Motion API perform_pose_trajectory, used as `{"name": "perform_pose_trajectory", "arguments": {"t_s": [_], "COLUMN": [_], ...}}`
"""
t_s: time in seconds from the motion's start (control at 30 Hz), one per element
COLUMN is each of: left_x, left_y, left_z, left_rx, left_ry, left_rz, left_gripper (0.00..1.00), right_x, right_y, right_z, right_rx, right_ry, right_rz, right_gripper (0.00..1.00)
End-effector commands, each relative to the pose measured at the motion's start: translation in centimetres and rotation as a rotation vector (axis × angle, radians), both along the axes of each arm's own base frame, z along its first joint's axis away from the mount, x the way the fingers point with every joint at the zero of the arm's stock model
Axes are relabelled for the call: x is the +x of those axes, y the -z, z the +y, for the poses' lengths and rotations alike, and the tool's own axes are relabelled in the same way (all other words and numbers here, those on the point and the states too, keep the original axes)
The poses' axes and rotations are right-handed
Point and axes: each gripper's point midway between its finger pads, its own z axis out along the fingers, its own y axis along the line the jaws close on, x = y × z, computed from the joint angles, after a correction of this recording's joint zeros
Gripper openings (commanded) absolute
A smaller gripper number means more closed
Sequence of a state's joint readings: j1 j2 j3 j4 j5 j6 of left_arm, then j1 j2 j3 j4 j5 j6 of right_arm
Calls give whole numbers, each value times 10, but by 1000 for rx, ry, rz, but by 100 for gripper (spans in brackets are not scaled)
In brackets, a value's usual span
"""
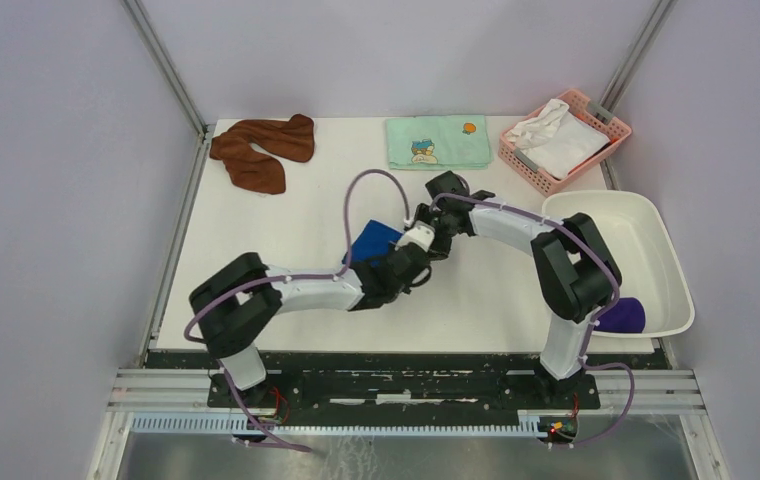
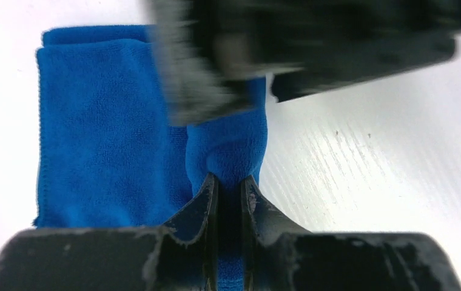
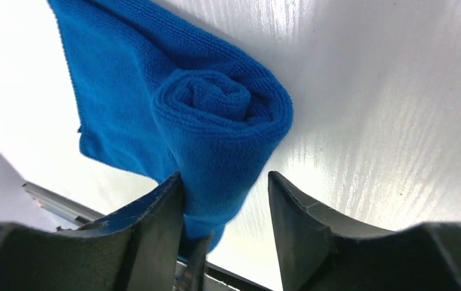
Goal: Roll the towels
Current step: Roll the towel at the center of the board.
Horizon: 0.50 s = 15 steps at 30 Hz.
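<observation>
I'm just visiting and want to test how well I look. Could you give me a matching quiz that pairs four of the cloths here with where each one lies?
Things:
1. blue towel
2. brown towel
3. purple towel
4. white cloth

Places:
A. in the pink basket
B. in the white tub
C. middle of the table, partly rolled
D. far left corner, crumpled

Pairs: 1-C, 2-D, 3-B, 4-A.
</observation>
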<state>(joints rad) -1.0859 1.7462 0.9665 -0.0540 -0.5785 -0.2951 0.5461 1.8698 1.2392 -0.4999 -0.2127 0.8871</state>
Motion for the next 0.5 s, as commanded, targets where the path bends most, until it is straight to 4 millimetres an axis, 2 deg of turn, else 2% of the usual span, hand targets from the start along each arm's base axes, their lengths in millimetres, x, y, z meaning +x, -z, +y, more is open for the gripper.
{"name": "perform_pose_trajectory", "arguments": {"t_s": [0.0,0.23,0.33,0.47], "left_x": [-6,-2,-1,0], "left_y": [-4,-3,2,9], "left_z": [-8,6,14,22], "left_rx": [-318,-614,-756,-907], "left_ry": [27,-4,-41,-96], "left_rz": [221,444,540,654], "left_gripper": [3,3,3,3], "right_x": [17,30,29,28], "right_y": [-41,-58,-54,-37], "right_z": [3,2,6,10], "right_rx": [190,387,428,460], "right_ry": [-7,16,19,38], "right_rz": [-136,-239,-245,-214], "right_gripper": [62,71,73,73]}}
